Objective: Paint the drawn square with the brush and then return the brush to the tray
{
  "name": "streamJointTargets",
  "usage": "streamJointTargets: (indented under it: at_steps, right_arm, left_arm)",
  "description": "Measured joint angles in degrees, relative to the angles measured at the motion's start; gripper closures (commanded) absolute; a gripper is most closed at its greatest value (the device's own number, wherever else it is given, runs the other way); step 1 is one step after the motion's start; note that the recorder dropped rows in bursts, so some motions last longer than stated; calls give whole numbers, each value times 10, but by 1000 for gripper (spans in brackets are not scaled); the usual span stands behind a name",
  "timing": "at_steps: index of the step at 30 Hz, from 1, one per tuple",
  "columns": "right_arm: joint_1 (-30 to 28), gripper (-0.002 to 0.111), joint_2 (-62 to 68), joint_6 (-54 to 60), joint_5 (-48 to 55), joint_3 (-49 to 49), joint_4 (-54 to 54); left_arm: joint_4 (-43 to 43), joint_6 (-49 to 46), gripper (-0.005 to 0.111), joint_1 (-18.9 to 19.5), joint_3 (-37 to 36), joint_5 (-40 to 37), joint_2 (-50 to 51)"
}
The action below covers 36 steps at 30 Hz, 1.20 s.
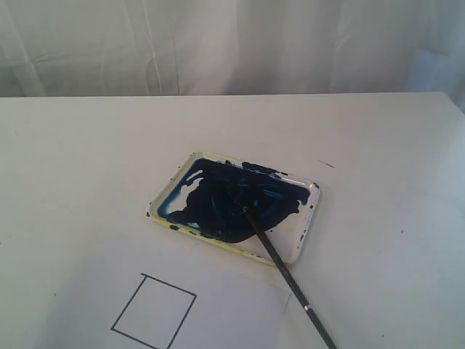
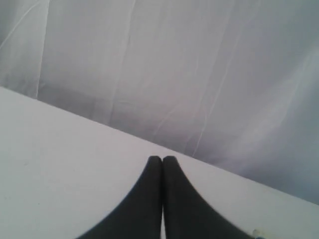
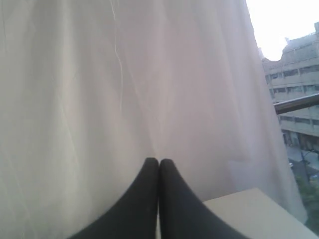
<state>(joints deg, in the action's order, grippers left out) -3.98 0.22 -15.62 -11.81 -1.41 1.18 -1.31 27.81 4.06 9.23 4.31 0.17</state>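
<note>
The tray, white with a yellowish rim and smeared dark blue, lies in the middle of the white table in the exterior view. The brush rests with its tip in the tray's paint, its black handle slanting over the near rim toward the front right. The drawn square, plain white inside, sits at the front left of the tray. Neither arm appears in the exterior view. My left gripper is shut, empty, raised and facing the distant curtain. My right gripper is shut, empty, facing the curtain.
A white curtain hangs behind the table's far edge. A short dark mark lies right of the tray. The right wrist view shows a table corner and a window with buildings beyond.
</note>
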Motion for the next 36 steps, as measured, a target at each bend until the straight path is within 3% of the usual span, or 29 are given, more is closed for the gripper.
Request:
streamJointTargets:
  at_steps: [4,14,28,36]
  right_arm:
    - [0,108,0,-72,102,-93,1]
    - [0,108,7,1,274,-247,1]
    - [0,108,200,125,424,-416,30]
    - [0,108,323,253,478,-484,138]
  left_arm:
    - [0,-15,107,0,88,-89,-1]
    - [0,-107,107,0,215,-304,-2]
    - [0,-142,107,0,286,-358,2]
    - [21,-163,107,0,295,-429,147]
